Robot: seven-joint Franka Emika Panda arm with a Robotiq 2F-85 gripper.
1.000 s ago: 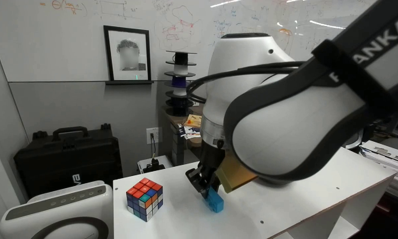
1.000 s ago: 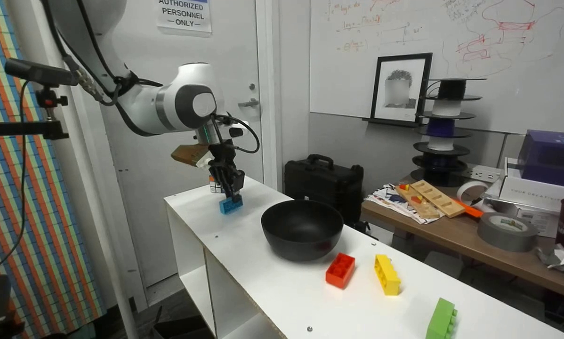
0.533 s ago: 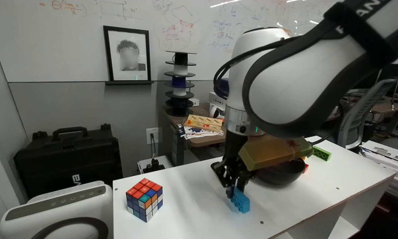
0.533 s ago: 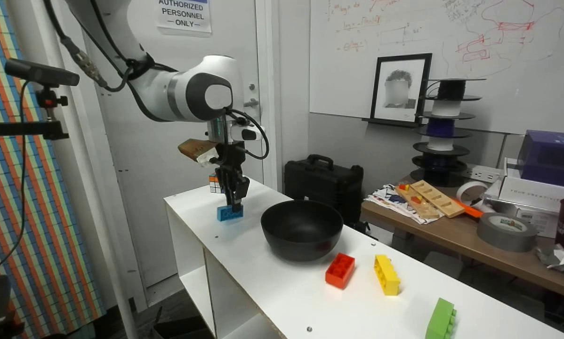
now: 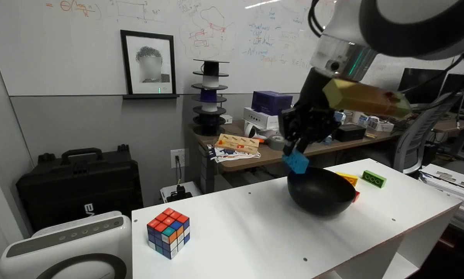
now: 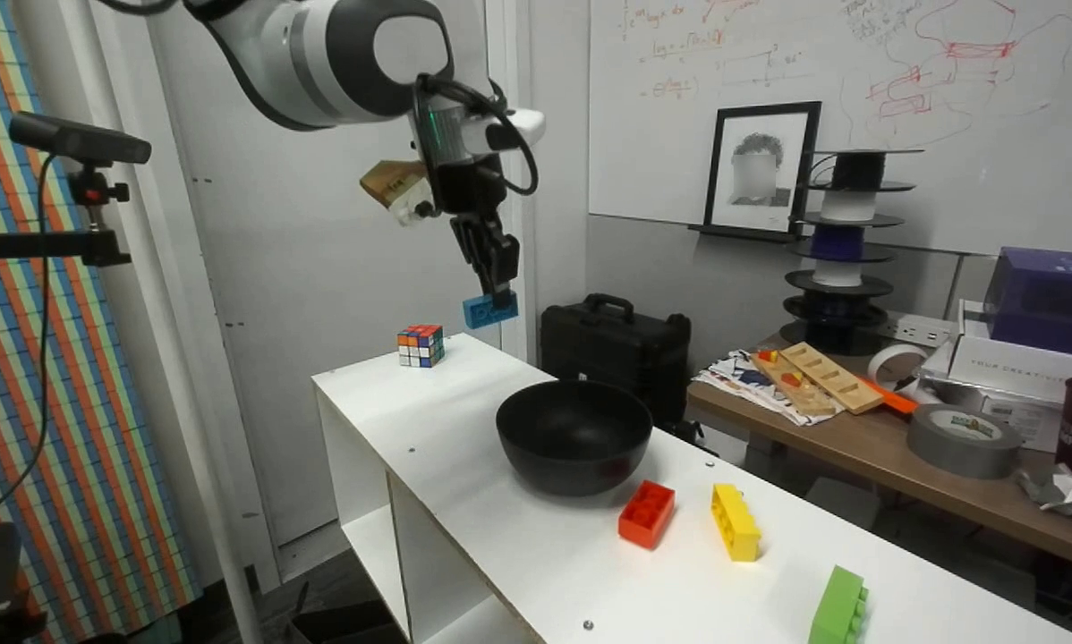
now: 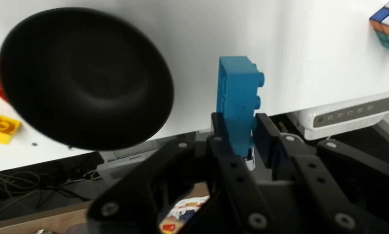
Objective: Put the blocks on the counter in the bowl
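Black and pinched around the blue block (image 7: pixel 241 87), the claw (image 7: pixel 240 125) hangs above the white counter (image 5: pixel 224 236). Its two fingers (image 7: pixel 218 130) press on opposite sides near one end, so that much of the block juts out past the tips. The block is up in the air beside the wide black bowl (image 6: pixel 574 465), on the side toward the puzzle cube (image 5: pixel 169 233); in the wrist view a strip of bare counter shows between block and bowl, and the studs point to the right.

Past the bowl, three more blocks lie on the counter. The red block (image 6: pixel 648 514) is just beside it (whether they touch, I cannot tell), the yellow block (image 6: pixel 735 523) is near the red one, and the green block (image 6: pixel 838 608) is well apart, farthest from the bowl. The puzzle cube stands toward the opposite end of the counter, its top mostly red.

Beyond the counter, a wooden desk (image 6: pixel 858 447) carries a tall stack of spools (image 6: pixel 845 241) and a roll of grey tape (image 6: pixel 964 438). A black case (image 5: pixel 81 182) and a white appliance (image 5: pixel 26 257) stand past the cube's end. A framed portrait (image 5: pixel 148 64) is up against the whiteboard (image 5: pixel 69 58).
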